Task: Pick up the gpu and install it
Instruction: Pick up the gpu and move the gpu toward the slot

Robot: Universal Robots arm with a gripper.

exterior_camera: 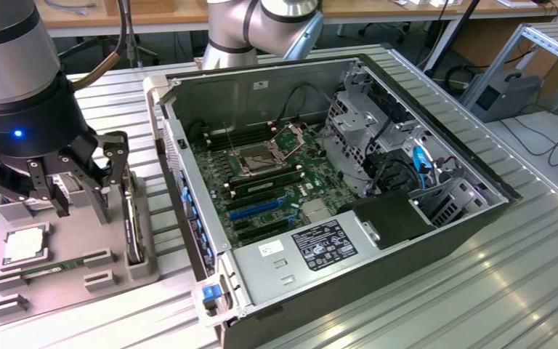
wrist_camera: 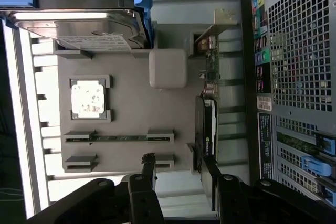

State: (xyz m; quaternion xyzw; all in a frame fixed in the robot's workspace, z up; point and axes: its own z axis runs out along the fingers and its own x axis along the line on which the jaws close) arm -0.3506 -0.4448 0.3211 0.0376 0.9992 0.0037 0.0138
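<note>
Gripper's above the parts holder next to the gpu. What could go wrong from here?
1. In the wrist view, one finger of the open gripper sits almost over the gpu edge, so it may strike the card rather than straddle it.
2. The other finger is close to the memory stick and could clip it.

- I count one gpu point(wrist_camera: 208, 129) on my screen, a single card.
- I count one hard drive point(wrist_camera: 79, 30).
- I count one processor chip point(wrist_camera: 88, 99).
- I count one memory stick point(wrist_camera: 118, 137) lying on the tray.
- There is one grey holder tray point(wrist_camera: 131, 77).
- There is one opened computer case point(exterior_camera: 405, 283).
- I have one gripper point(exterior_camera: 81, 207) on one arm point(exterior_camera: 8, 29).
</note>
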